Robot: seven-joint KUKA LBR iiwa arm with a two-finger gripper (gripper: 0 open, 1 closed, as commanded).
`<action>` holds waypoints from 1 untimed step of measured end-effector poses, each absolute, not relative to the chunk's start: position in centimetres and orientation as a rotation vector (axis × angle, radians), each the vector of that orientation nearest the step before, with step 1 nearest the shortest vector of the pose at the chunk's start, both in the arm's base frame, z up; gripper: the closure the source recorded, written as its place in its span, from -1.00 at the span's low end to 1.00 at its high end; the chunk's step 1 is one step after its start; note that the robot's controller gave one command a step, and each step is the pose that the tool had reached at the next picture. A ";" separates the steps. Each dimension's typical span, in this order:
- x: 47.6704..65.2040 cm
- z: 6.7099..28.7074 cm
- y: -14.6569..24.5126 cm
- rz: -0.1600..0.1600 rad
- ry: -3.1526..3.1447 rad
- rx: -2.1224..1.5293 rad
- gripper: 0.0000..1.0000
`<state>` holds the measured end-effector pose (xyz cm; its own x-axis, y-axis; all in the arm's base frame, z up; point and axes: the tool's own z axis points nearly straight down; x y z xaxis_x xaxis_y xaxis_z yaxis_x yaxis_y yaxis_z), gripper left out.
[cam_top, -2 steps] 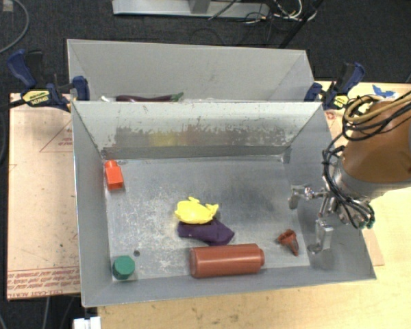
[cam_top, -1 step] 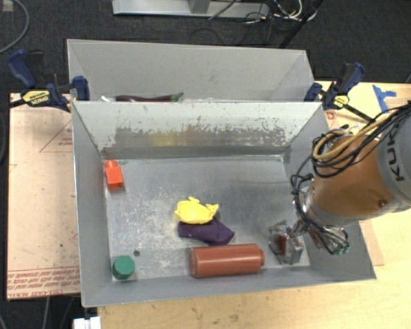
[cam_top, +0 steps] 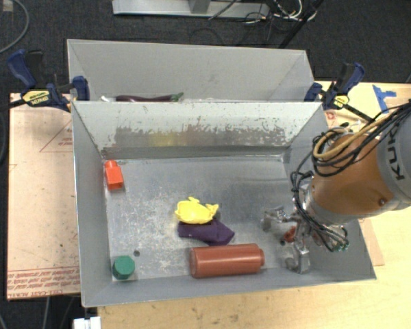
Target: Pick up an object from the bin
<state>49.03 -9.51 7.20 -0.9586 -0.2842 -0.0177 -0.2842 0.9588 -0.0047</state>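
My gripper [cam_top: 285, 240] is low in the bin's right front corner, under the orange-covered wrist. Its two metal fingers [cam_top: 271, 220] stand apart, so it is open. A small red spot shows between them; I cannot tell what it is. The closest thing is a red-brown cylinder [cam_top: 226, 261], lying on its side along the front wall just left of the gripper and apart from it. A purple lump [cam_top: 207, 232] lies behind the cylinder, with a yellow lump [cam_top: 195, 211] resting partly on it.
An orange block [cam_top: 114, 175] stands by the left wall near the back. A small green cap-like cylinder [cam_top: 123, 267] sits in the front left corner. The arm and its cables hang over the bin's right wall.
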 end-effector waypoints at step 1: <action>49.0 7.2 -9.5 -0.003 3.093 -0.449 -1.00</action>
